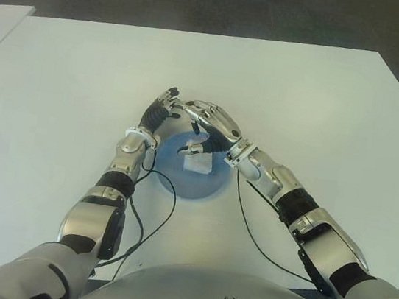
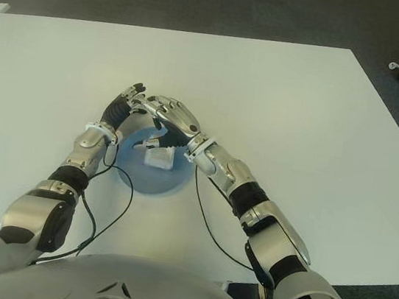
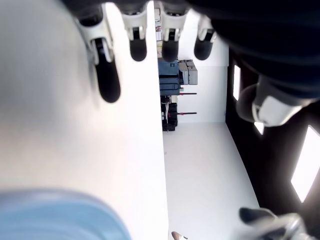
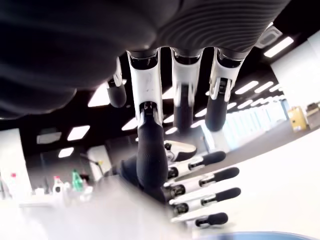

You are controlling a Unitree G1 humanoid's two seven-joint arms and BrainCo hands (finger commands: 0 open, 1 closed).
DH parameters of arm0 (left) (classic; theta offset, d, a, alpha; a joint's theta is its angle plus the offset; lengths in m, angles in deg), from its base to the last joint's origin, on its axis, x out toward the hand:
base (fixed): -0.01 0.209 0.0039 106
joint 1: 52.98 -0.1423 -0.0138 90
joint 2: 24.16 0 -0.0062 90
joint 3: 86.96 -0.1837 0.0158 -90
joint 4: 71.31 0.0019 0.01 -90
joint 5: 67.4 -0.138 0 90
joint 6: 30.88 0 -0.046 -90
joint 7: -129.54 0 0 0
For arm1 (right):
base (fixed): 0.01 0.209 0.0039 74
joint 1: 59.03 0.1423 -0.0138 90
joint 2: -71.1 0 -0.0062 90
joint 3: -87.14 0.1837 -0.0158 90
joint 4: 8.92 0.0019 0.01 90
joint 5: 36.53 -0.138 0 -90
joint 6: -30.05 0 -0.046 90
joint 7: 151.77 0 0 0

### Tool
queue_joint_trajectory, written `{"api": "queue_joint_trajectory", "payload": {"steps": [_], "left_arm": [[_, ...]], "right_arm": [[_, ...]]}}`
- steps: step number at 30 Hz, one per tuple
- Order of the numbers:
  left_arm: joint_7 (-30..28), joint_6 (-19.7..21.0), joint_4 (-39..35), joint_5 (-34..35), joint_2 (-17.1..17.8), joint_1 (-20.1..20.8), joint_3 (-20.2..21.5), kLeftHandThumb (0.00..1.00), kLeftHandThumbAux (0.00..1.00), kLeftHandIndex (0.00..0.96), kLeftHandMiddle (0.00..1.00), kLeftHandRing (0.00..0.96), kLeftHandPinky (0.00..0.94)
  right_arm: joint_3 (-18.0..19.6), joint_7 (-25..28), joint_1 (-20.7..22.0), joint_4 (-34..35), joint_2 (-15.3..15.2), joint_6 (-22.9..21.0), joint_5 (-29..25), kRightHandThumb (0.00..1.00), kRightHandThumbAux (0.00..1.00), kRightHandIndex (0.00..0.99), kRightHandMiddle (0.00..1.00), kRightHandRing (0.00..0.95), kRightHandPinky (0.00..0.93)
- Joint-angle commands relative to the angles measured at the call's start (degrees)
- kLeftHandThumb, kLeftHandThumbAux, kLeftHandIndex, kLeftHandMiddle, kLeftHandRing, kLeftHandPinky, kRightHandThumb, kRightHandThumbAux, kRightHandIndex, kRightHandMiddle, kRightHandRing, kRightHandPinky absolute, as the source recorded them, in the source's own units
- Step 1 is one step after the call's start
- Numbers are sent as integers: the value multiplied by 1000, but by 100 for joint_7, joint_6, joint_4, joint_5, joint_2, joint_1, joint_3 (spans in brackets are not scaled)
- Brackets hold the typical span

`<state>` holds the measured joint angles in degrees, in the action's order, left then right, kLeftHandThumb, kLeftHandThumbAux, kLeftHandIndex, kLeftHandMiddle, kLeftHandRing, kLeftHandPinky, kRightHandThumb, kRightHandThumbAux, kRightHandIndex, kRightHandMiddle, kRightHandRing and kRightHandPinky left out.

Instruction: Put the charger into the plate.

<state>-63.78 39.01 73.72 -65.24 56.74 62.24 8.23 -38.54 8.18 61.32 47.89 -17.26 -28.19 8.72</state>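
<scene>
- The plate [image 1: 193, 181] sits on the table [image 1: 324, 107], straight before me;
- the charger [image 1: 198, 163] lies in the plate;
- my left hand [image 1: 162, 111] shows at the plate's far left edge;
- my right hand [image 1: 214, 125] hovers over the plate's far side.

The right hand [image 4: 175, 100] fills the near field, its dark-tipped white fingers [image 4: 150, 150] stretched out and spread, nothing held between them. Just beyond the fingertips shows the left hand [image 4: 200, 190], its four slim black-tipped fingers extended side by side over the white surface [image 4: 280, 180]. Below those fingers, a sliver of the blue round plate [image 4: 260, 235] shows. Bright ceiling light strips [image 4: 280, 46] show past the fingers.
</scene>
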Motion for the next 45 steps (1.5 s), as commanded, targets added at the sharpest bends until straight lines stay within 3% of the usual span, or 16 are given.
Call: {"api": "queue_joint_trajectory", "payload": {"steps": [1,8,12,14,17,31,39,45], "left_arm": [[147,611,50,-147,19,-265,-125,48,398,0,1,0,0],[50,524,-3,-99,40,-289,-179,18,400,0,61,36,11],[-53,314,142,-3,21,-256,-130,3,422,0,134,106,72],[-116,145,334,73,6,-205,-57,1,451,48,185,169,169],[-199,-47,655,144,13,-102,25,0,489,90,228,219,215],[-195,-178,892,175,-9,6,114,0,529,108,277,282,281],[-169,-261,934,217,-43,8,164,0,556,170,314,326,334],[-78,-356,945,179,-56,8,146,0,554,191,320,331,325]], "right_arm": [[92,273,-106,169,-29,-20,-95,260,117,0,0,0,0],[230,488,-212,398,-61,-64,-158,271,110,0,0,0,0],[308,557,-262,515,-79,-90,-169,270,106,0,0,0,0],[364,587,-289,598,-98,-119,-178,269,105,0,0,0,0],[441,590,-329,705,-109,-179,-162,263,105,0,0,0,0],[688,573,-358,707,-136,-189,-233,227,132,0,0,0,0],[973,389,-303,479,-169,-206,-390,176,211,0,0,0,0],[1705,-120,-114,-600,42,85,-1240,115,297,0,0,0,0]]}}
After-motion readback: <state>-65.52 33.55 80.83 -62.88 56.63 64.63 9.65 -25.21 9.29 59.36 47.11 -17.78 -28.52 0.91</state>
